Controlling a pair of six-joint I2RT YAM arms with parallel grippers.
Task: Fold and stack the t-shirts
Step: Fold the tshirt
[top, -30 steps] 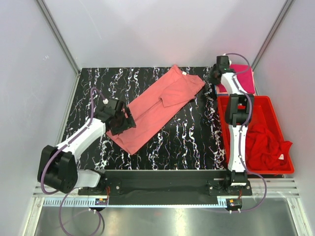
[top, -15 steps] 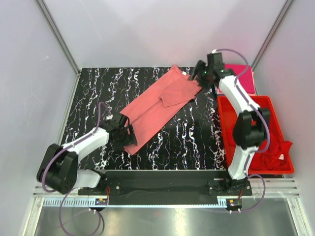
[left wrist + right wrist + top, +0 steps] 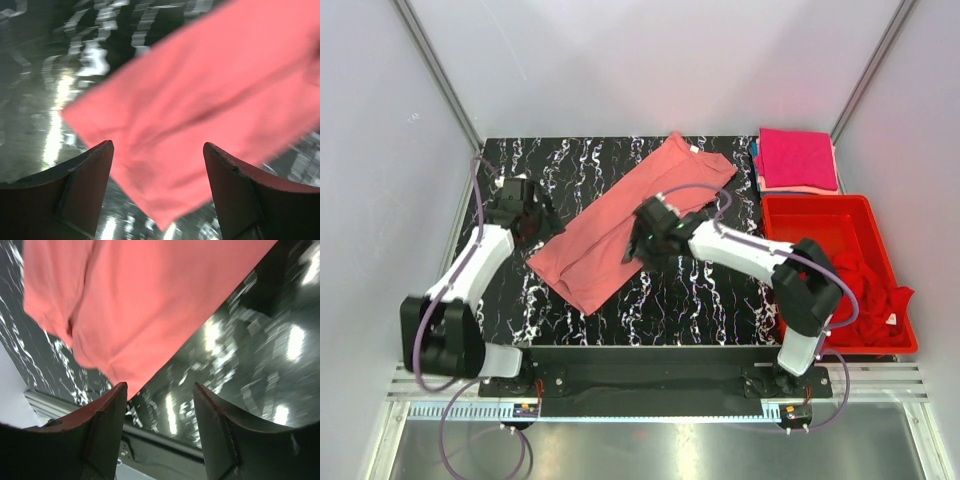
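Observation:
A salmon-pink t-shirt (image 3: 620, 215) lies flat as a long diagonal strip across the black marbled table (image 3: 720, 290). My left gripper (image 3: 525, 218) is open just off the shirt's left edge. In the left wrist view (image 3: 157, 200) a corner of the shirt (image 3: 200, 90) lies between the spread fingers (image 3: 85, 185). My right gripper (image 3: 642, 240) is open over the shirt's right edge at mid-table. In the right wrist view (image 3: 160, 425) the shirt (image 3: 140, 300) lies beyond the fingers (image 3: 220, 435). A folded magenta-pink shirt (image 3: 795, 158) lies at the back right. A red shirt (image 3: 860, 290) lies crumpled in the bin.
The rigid red plastic bin (image 3: 820, 208) stands along the table's right side. The folded magenta shirt rests on other folded cloth with salmon and blue edges showing. Grey walls close in the back and both sides.
My right arm swung from the back right corner to mid-table over the shirt. My left gripper moved from the shirt's near hem back and left to its left edge.

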